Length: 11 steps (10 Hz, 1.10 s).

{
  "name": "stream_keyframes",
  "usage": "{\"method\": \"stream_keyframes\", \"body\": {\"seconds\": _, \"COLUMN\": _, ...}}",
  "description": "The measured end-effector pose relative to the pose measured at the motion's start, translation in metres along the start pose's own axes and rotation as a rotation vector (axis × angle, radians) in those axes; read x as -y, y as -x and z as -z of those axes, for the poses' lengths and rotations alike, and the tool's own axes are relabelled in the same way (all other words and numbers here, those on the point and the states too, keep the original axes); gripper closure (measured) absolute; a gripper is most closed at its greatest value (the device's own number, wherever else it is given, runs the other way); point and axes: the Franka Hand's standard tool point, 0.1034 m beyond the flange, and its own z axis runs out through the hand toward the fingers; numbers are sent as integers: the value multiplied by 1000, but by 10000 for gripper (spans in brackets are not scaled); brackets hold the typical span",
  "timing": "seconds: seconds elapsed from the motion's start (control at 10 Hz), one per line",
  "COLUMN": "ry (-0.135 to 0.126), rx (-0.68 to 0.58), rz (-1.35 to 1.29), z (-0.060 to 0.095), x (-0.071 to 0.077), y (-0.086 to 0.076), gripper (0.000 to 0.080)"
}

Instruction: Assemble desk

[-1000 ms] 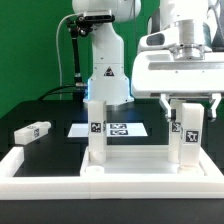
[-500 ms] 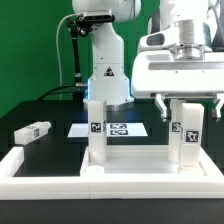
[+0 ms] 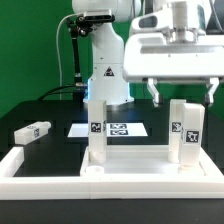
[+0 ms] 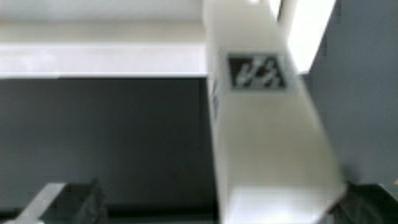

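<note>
The desk panel (image 3: 130,163) lies flat at the front of the exterior view. Three white tagged leg posts stand upright on it, one at the exterior view's left (image 3: 96,130) and two at its right (image 3: 186,130). My gripper (image 3: 183,94) hangs just above one of the right posts, open and empty, with its fingers apart on either side of the post's top. In the wrist view that post (image 4: 267,130) runs down between the dark fingertips (image 4: 63,205), and my gripper (image 4: 222,208) is not touching it. A fourth leg post (image 3: 32,131) lies loose on the table at the exterior view's left.
The marker board (image 3: 122,128) lies flat behind the posts. A low white border rail (image 3: 22,165) runs along the exterior view's left and front. The arm's white base (image 3: 105,75) stands at the back, with a black cable beside it.
My gripper has risen from around one of the right leg posts to just above its top. The post stays standing on the panel.
</note>
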Motion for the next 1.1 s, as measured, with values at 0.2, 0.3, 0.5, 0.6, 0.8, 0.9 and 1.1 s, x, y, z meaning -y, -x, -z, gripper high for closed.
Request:
{"method": "stream_keyframes", "body": {"seconds": 0.2, "ry": -10, "rx": 170, "rz": -36, "z": -6, "x": 10, "y": 2, "gripper": 151}}
{"method": "stream_keyframes", "body": {"seconds": 0.3, "ry": -8, "rx": 272, "rz": -52, "z": -10, "x": 13, "y": 6, "gripper": 151}}
{"method": "stream_keyframes", "body": {"seconds": 0.5, "ry": 10, "rx": 372, "rz": -48, "z": -19, "x": 12, "y": 3, "gripper": 151}}
{"method": "stream_keyframes", "body": {"seconds": 0.6, "ry": 18, "rx": 434, "rz": -49, "z": -21, "x": 7, "y": 5, "gripper": 151}}
{"method": "stream_keyframes", "body": {"seconds": 0.8, "ry": 21, "rx": 426, "rz": -64, "z": -21, "x": 6, "y": -3, "gripper": 151}}
{"method": "stream_keyframes", "body": {"seconds": 0.9, "ry": 26, "rx": 425, "rz": -99, "z": -18, "x": 9, "y": -8, "gripper": 151}}
{"method": "stream_keyframes", "body": {"seconds": 1.1, "ry": 33, "rx": 421, "rz": -135, "z": -18, "x": 10, "y": -9, "gripper": 151}}
